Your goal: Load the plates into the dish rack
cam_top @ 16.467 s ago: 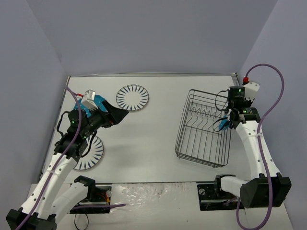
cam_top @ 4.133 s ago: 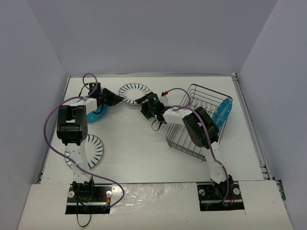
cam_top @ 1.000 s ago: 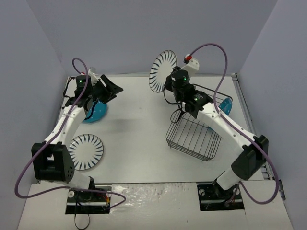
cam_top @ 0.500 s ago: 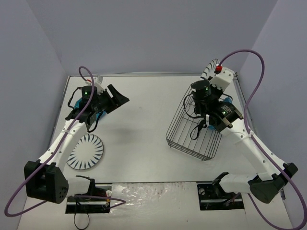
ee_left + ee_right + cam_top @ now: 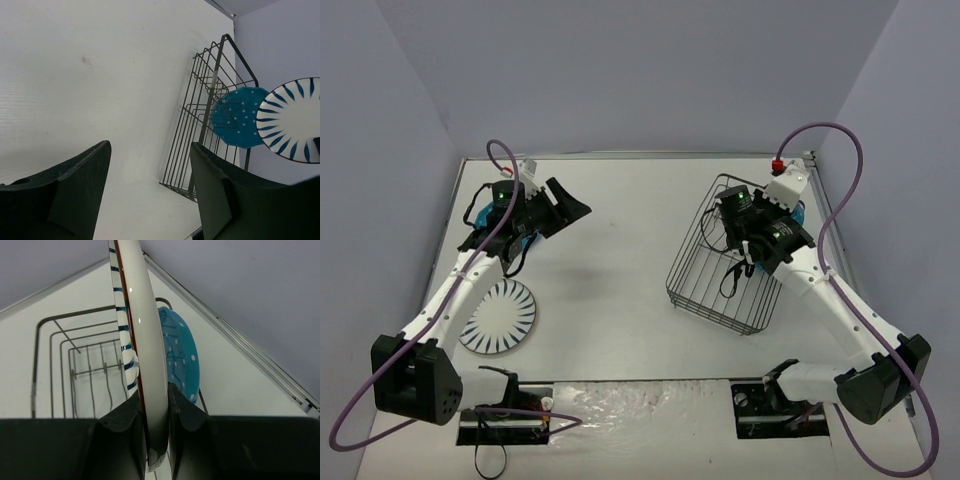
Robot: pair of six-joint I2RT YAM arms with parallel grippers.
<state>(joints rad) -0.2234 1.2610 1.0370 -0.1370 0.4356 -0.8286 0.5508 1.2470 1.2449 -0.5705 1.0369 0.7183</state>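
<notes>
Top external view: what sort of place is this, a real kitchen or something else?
Probably a robot test cell, not a kitchen: a white table boxed in by plain walls, a cabled left arm and right arm bolted at its near edge, and a dish rack and plates as props.

A striped plate lies flat on the table.

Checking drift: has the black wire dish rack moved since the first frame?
Yes: black wire dish rack turned a little, its near end now further left.
</notes>
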